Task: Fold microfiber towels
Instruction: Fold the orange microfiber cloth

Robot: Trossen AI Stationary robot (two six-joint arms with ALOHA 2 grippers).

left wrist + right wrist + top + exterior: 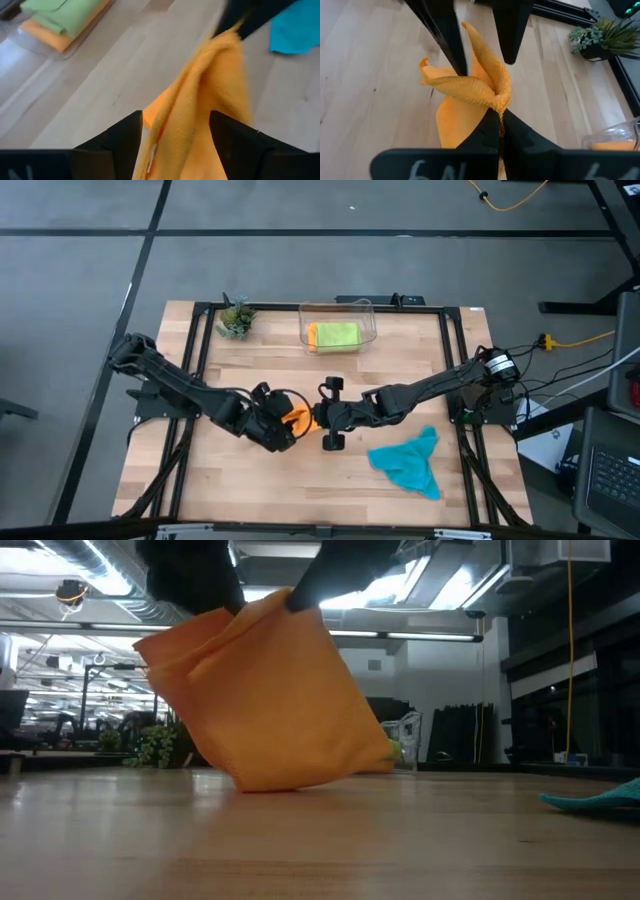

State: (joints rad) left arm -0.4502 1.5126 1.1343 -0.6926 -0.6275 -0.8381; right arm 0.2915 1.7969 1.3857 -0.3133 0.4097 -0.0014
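1. The orange towel [297, 419] hangs at the middle of the table [250, 490], lifted between the 2 grippers; the low view shows its bottom edge just brushing the wood while the rest drapes above it.
2. The right gripper [499, 114] is clenched on the towel's upper edge, pinching a bunched fold of cloth; its arm reaches in from the right side of the table.
3. The left gripper [175, 127] comes in from the left with its fingers [125, 132] spread wide, 1 on each side of the hanging cloth. They stand around the fabric without pinching it, so this pincer is released.
4. Judged from this, the step in hand is the mid-air fold of the orange towel: 1 side is held and the other is about to be taken.
5. The next move calls for the left fingers to close on a free edge or corner, not on the bunched middle, so the 2 grips can then bring the edges together and lay the cloth flat.
6. The teal towel [410, 462] lies crumpled on the near right of the table, not yet folded.
7. The green towel [337, 334] sits folded on top of another orange cloth [47, 35] in the clear bin [365, 310] at the far side, so about 2 of the 4 look finished.
8. A small potted plant [236, 318] stands at the far left, clear of the work.
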